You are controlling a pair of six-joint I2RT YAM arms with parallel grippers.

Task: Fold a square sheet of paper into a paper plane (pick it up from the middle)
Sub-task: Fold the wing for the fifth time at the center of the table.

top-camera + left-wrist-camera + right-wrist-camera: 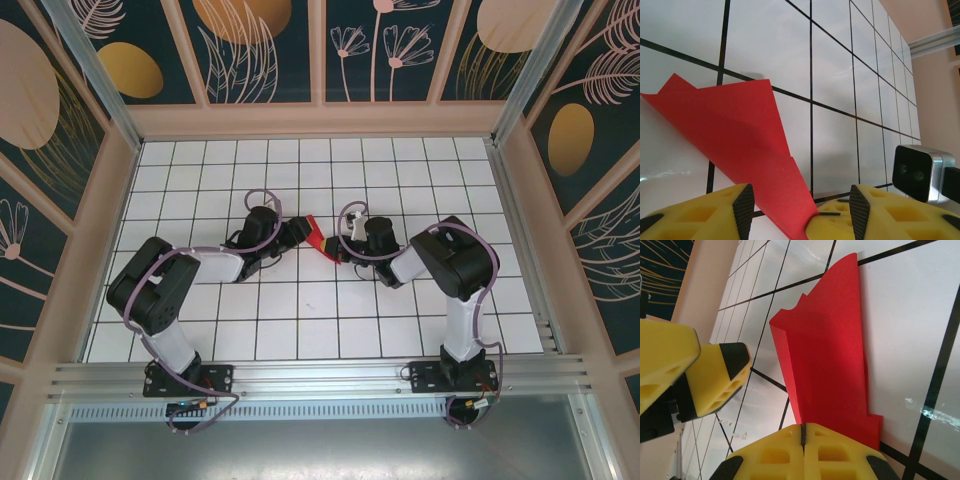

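1. Top view: both arms reach into the middle of the white tiled table. The folded red paper sits right between the two grippers, pretty much dead centre of the frame.
2. Right gripper: its jaws are squeezed tight together at the bottom of the right wrist view and pinch the lower edge of the paper. From there the paper stands up toward the top of the frame, layered and creased, with a stepped edge.
3. Left gripper: its jaws are partway apart at the bottom of the left wrist view. The paper's narrow end runs down between them and ends at the right gripper's fingertips. There's a clear gap to the left-hand finger, so no clamp there.
4. There's a silver camera at the lower right of that view.
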